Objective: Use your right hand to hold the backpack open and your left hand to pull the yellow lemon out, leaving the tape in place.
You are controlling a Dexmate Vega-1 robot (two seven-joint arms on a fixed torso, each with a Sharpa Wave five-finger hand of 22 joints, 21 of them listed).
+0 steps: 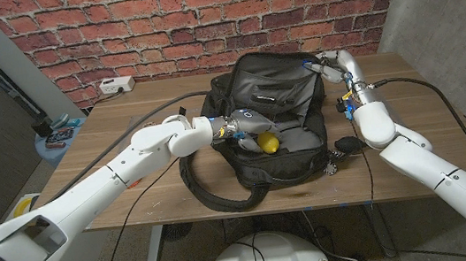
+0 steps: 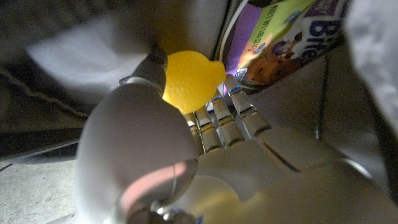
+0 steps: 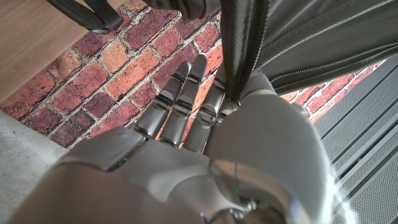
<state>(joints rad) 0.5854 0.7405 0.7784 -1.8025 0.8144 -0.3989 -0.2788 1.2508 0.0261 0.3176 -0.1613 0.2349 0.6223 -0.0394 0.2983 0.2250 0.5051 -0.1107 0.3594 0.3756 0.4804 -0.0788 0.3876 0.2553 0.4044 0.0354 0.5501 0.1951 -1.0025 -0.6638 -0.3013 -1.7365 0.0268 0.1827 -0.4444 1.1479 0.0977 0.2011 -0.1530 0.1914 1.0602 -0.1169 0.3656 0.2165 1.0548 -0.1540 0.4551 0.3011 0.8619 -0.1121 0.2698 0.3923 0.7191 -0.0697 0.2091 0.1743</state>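
A lab-like test room: wooden table [image 1: 127,135] against a brick-pattern backdrop [image 1: 158,24], power strip [image 1: 117,85], trailing cables [image 1: 444,105].

A bright yellow lemon [image 2: 189,79] sits at the fingertips of the white left hand [image 2: 186,155], inside the black backpack [image 1: 274,90] with its grey lining. Just past those fingers lies a purple and green snack packet [image 2: 280,37]. Behind the white right hand [image 3: 205,143] runs red brick wall [image 3: 93,81] with pale mortar.
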